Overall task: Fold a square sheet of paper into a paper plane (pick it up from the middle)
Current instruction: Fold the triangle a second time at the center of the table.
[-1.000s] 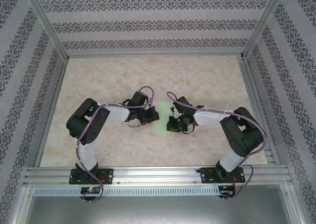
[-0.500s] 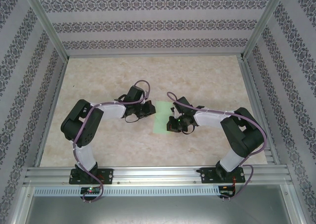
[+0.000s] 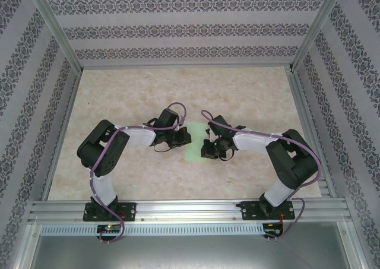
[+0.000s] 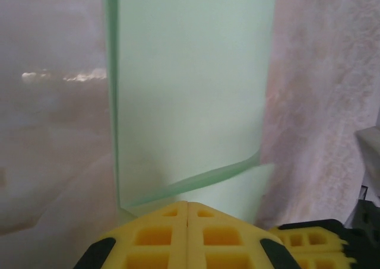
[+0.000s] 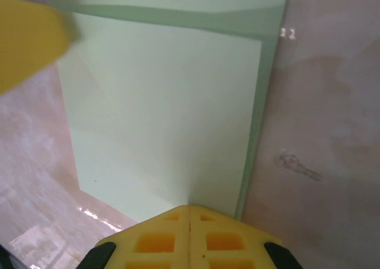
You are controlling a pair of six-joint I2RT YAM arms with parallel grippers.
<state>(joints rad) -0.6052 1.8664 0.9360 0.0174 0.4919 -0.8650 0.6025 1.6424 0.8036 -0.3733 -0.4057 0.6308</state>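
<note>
The square sheet of paper (image 3: 193, 143) lies folded on the table between my two grippers, pale green and plain. In the left wrist view the sheet (image 4: 190, 85) shows an upper flap whose near edge curls up slightly. My left gripper (image 3: 184, 137) is shut, its yellow fingertips (image 4: 178, 212) together at the sheet's near edge (image 4: 187, 202). My right gripper (image 3: 205, 149) is shut too, its tips (image 5: 190, 207) resting on the near edge of the sheet (image 5: 166, 114). I see no paper pinched between either pair of fingers.
The beige marbled table (image 3: 249, 97) spreads around the sheet, fenced by patterned walls and an aluminium frame (image 3: 190, 209). A left fingertip (image 5: 24, 43) shows at the top left of the right wrist view. The right gripper's yellow finger (image 4: 309, 245) sits close beside the left one.
The left gripper drew back to the left off the sheet, then returned to its edge. The right gripper and the sheet stayed in place.
</note>
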